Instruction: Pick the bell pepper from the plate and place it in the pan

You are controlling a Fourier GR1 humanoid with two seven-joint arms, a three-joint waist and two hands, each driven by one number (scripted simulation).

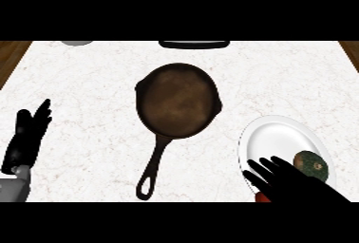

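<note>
From the head view, the bell pepper [312, 165] lies on the near right part of the white plate [270, 135], not yet lifted. The right hand [291, 182] sits over the plate's near edge just beside it, fingers [258, 167] spread apart and holding nothing, likely lining up to grasp. The pan [177, 100] waits mid-table [84, 85], bare, handle toward the robot. The left hand [26, 137] rests at the left edge, fingers straight.

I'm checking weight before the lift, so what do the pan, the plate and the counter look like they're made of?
Pan: probably cast iron, going by its dark brown, matte, mottled surface and one-piece handle with a hanging loop. Plate: likely glazed ceramic; it is plain white and smooth. Counter: looks like marble or similar stone, white with faint reddish veining.
</note>
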